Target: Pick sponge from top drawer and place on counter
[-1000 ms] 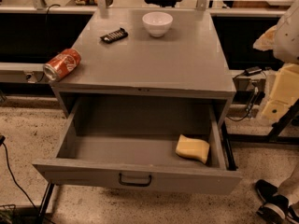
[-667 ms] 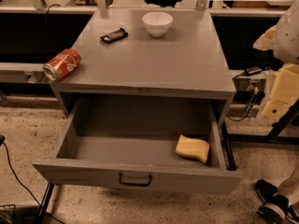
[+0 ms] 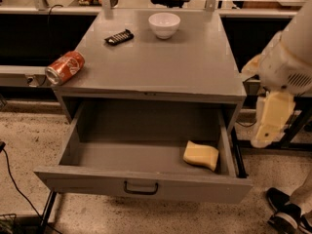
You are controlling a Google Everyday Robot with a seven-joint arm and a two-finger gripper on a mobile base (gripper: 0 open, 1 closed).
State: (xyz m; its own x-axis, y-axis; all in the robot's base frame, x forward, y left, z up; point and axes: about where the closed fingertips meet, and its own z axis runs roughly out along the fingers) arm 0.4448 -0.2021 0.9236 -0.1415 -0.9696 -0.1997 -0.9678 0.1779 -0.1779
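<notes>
The top drawer (image 3: 146, 184) of the grey cabinet stands pulled wide open, its small dark bar handle at the front centre. The pale yellow sponge (image 3: 201, 155) lies flat inside the drawer at its right end, near the front. The grey counter (image 3: 185, 62) is the cabinet's top, right above the drawer. My gripper (image 3: 270, 121), a cream-yellow part under the white arm, hangs beside the cabinet's right side. It is outside the drawer, to the right of and above the sponge, and holds nothing.
On the counter a white bowl (image 3: 164, 24) stands at the back, a dark snack bar (image 3: 119, 37) lies left of it, and a red soda can (image 3: 65, 68) lies on its side at the left edge. A person's shoe (image 3: 285, 213) is on the floor at lower right. A cable (image 3: 14, 189) runs along the floor at left.
My arm and gripper have moved a little left and down, closer to the cabinet's right side. The sponge, the drawer and the things on the counter have not moved.
</notes>
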